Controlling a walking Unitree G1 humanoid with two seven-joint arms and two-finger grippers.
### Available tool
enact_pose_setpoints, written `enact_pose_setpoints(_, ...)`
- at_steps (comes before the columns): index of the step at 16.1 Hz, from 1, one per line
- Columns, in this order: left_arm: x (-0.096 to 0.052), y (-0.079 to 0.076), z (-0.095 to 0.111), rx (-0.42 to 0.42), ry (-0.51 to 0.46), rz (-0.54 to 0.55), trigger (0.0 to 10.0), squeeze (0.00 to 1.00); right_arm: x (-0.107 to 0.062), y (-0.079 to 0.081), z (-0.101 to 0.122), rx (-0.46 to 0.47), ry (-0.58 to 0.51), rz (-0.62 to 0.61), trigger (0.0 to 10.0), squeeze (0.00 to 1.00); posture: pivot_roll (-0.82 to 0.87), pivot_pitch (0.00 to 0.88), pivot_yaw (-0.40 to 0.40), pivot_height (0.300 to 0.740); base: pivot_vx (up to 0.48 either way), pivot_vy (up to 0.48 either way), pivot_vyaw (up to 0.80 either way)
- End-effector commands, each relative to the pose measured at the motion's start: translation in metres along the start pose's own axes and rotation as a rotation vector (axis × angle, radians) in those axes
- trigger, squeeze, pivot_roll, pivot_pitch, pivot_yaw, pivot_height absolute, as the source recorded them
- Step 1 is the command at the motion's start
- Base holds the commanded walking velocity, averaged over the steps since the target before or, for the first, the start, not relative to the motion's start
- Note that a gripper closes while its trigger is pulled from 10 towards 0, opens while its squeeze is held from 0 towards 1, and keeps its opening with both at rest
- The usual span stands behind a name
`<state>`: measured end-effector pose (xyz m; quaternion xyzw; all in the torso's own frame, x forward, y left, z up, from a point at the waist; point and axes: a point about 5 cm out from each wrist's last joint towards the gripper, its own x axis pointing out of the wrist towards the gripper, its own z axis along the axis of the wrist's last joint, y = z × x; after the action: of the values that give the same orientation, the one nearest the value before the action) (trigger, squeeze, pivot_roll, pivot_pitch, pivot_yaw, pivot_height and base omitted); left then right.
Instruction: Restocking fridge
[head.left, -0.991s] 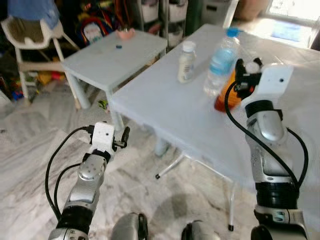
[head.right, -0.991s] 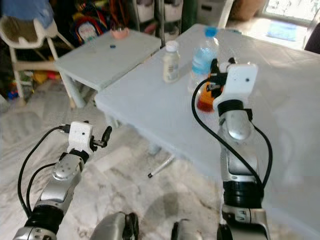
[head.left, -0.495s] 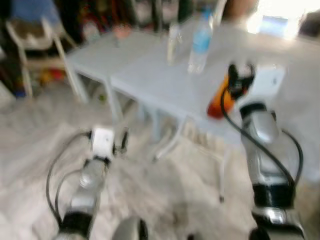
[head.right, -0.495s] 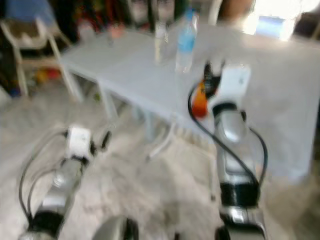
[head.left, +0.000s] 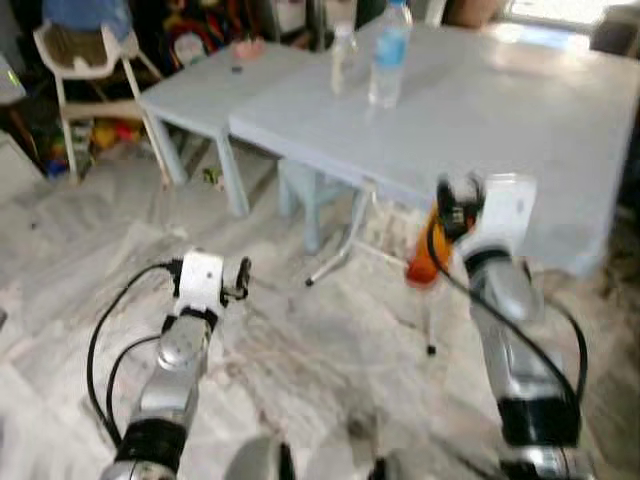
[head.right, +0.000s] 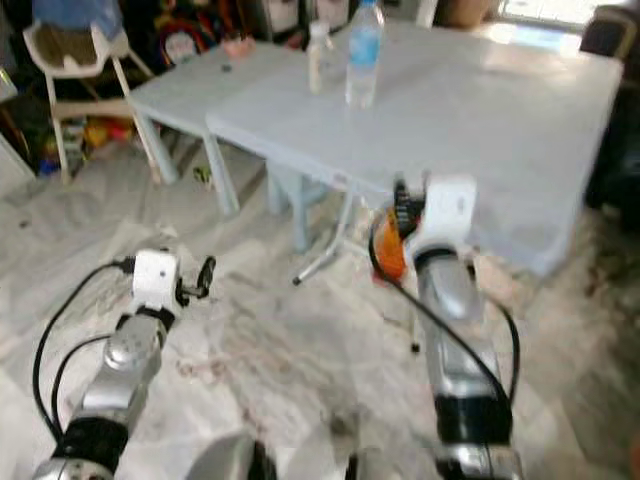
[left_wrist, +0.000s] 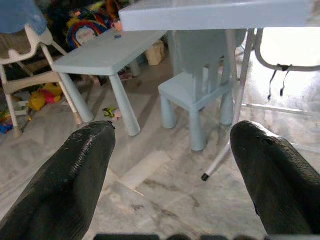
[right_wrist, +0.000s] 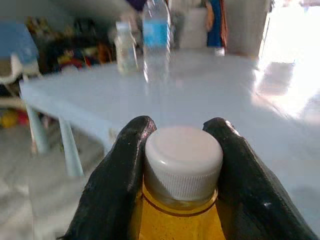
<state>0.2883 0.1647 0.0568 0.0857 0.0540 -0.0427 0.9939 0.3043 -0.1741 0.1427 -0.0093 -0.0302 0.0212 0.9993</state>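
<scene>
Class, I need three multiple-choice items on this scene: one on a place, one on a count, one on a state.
1. Where is the orange bottle?
A. In the right gripper
B. On the large table
C. On the floor

2. How many bottles stand on the large table?
A. One
B. Two
C. Four

3. How is the left gripper?
A. Shut on a cup
B. Shut on a cap
C. Open, holding nothing

Answers: 1 A, black fingers clamp its neck under the white cap; 2 B, a water bottle and a small pale bottle; 3 C, its fingers stand wide apart.
</scene>
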Motion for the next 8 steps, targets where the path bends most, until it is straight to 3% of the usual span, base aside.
enact_pose_setpoints(1, -0.002, 0.014, -0.002, -0.014, -0.002, 0.067, 10.0, 0.0, 0.004, 0.014, 0.016, 0.002, -0.08, 0.057, 10.0, 0.0, -0.03, 0.0, 0.044, 0.74, 0.0, 0.0, 0.8)
enact_pose_setpoints(4, -0.003, 0.024, 0.006, -0.059, -0.078, 0.146, 10.0, 0.0, 0.0, 0.016, 0.005, 0.022, -0.062, 0.051, 10.0, 0.0, -0.03, 0.0, 0.049, 0.74, 0.0, 0.0, 0.8)
enact_pose_setpoints(8, -0.005, 0.032, 0.008, -0.076, -0.098, 0.21, 10.0, 0.0, -0.008, 0.007, -0.007, -0.005, -0.041, 0.009, 10.0, 0.0, -0.03, 0.0, 0.049, 0.74, 0.0, 0.0, 0.0)
